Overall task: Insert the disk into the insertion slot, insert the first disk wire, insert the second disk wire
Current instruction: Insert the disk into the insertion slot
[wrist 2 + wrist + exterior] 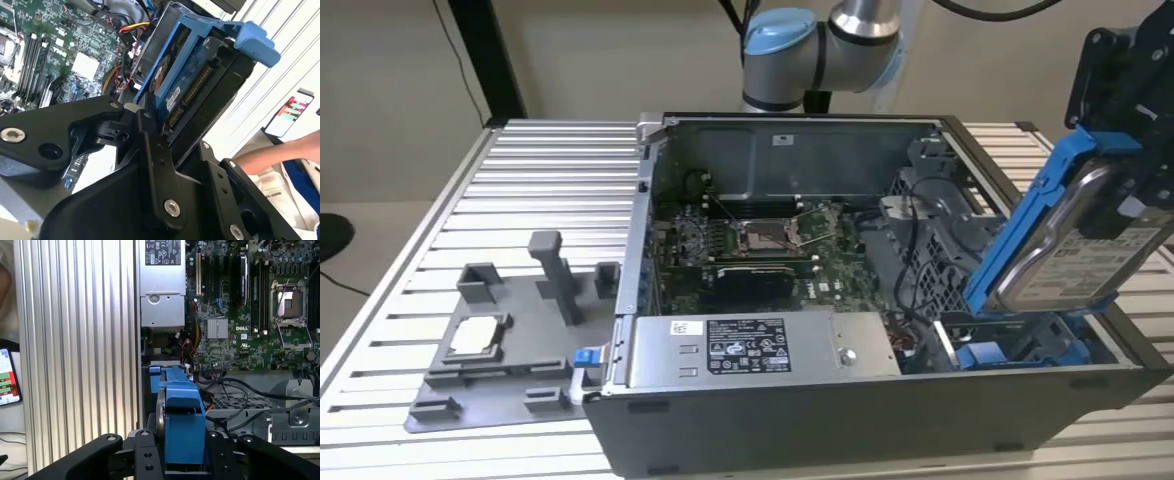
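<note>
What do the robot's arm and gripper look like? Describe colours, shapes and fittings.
The arm is made of round silver-grey segments with light blue joint caps; a black cable hangs near it. The gripper is matte black, built of flat angular plates joined by silver screws.

Ribbed aluminium table (520,190), evenly lit, spanning the scene. Plain cream wall (614,50) at the far side. Black upright post (491,55) before it at the exterior view's left, with a thin cable (458,70) beside it. Pale floor (380,235) beyond the table's edge on that same side.
</note>
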`<action>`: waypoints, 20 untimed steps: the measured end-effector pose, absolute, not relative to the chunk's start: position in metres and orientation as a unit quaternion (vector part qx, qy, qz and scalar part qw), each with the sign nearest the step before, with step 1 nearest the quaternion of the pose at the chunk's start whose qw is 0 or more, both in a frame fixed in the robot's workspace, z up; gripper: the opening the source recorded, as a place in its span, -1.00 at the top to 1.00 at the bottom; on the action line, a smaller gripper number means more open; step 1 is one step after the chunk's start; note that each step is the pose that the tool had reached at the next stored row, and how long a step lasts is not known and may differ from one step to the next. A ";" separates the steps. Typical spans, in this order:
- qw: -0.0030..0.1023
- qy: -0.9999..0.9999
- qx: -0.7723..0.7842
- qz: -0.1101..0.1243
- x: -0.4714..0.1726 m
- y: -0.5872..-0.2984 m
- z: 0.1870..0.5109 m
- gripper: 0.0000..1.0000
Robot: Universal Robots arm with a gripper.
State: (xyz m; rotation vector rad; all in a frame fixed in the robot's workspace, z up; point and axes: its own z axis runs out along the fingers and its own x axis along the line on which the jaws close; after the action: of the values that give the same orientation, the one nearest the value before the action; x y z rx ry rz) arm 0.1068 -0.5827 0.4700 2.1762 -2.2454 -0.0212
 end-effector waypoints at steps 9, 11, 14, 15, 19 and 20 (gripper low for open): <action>0.006 -0.720 0.694 -0.008 0.107 -0.583 0.465 1.00; 0.006 -0.720 0.694 -0.008 0.107 -0.583 0.463 1.00; 0.006 -0.720 0.694 -0.008 0.107 -0.583 0.463 1.00; 0.006 -0.720 0.694 -0.008 0.107 -0.583 0.463 1.00; 0.006 -0.720 0.694 -0.008 0.107 -0.583 0.463 1.00; 0.006 -0.720 0.694 -0.008 0.107 -0.583 0.463 1.00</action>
State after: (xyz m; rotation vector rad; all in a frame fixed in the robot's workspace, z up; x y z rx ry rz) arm 0.1067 -0.5832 0.4625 2.1710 -2.2527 -0.0251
